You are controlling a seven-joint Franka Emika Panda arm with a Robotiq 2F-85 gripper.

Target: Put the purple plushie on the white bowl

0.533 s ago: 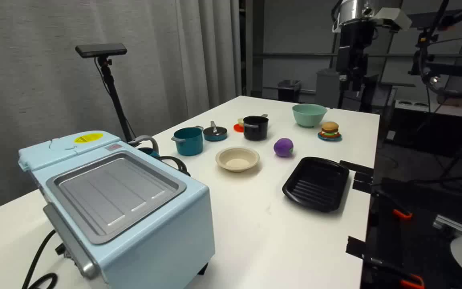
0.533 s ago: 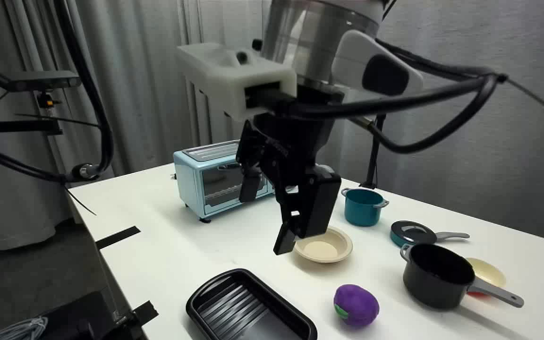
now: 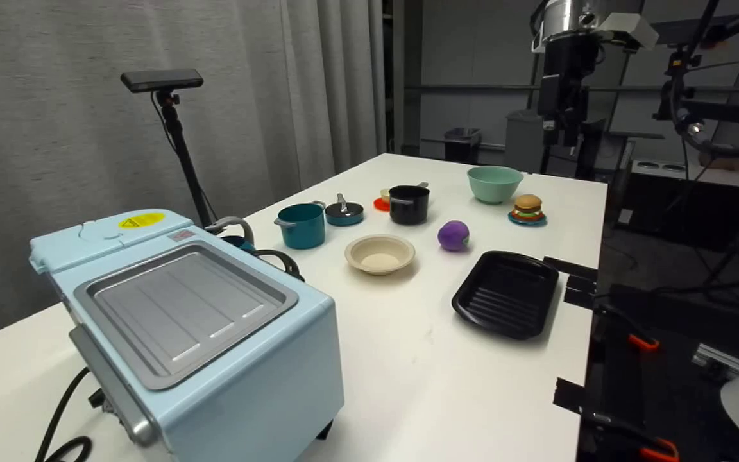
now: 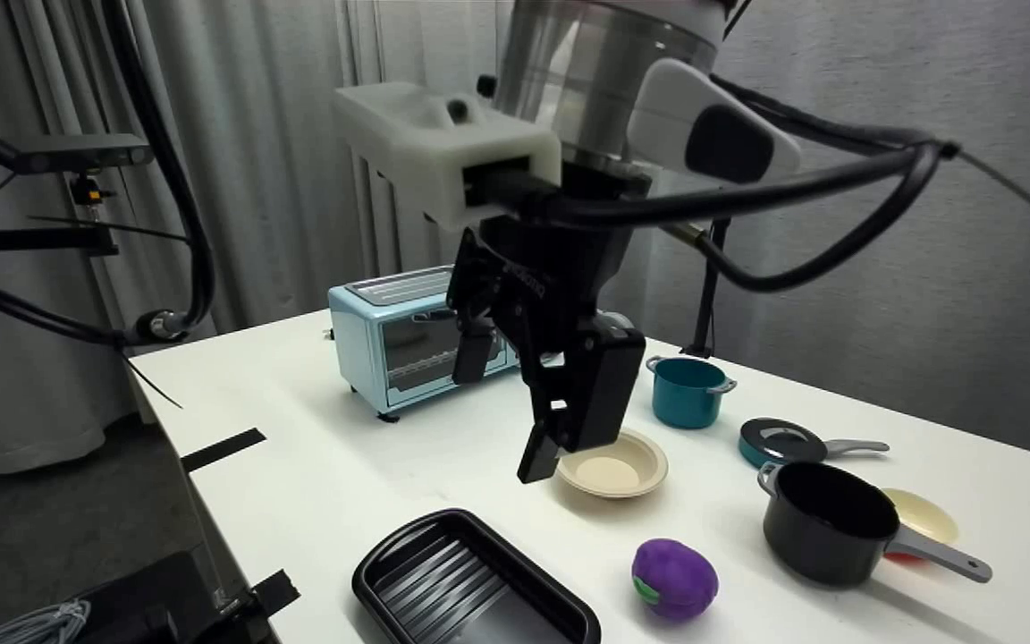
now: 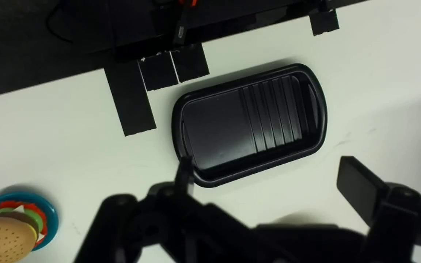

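In an exterior view, the round purple soft plushie (image 3: 453, 235) lies on the white surface (image 3: 408, 359), right of the shallow round cream-white bowl (image 3: 380, 256); the black rectangular ridged tray (image 3: 506, 294) lies before the plushie, near the right edge; the round light-green bowl (image 3: 495, 186) stands near the far edge; the light-blue box-shaped oven (image 3: 267, 385), near the left edge.

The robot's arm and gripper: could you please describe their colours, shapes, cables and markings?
The gripper is black and angular, with two fingers and small pale lettering. Above it is a shiny silver cylindrical wrist, flanked by a boxy white mount and a rounded white housing with a black patch. A thick black cable loops beside them.
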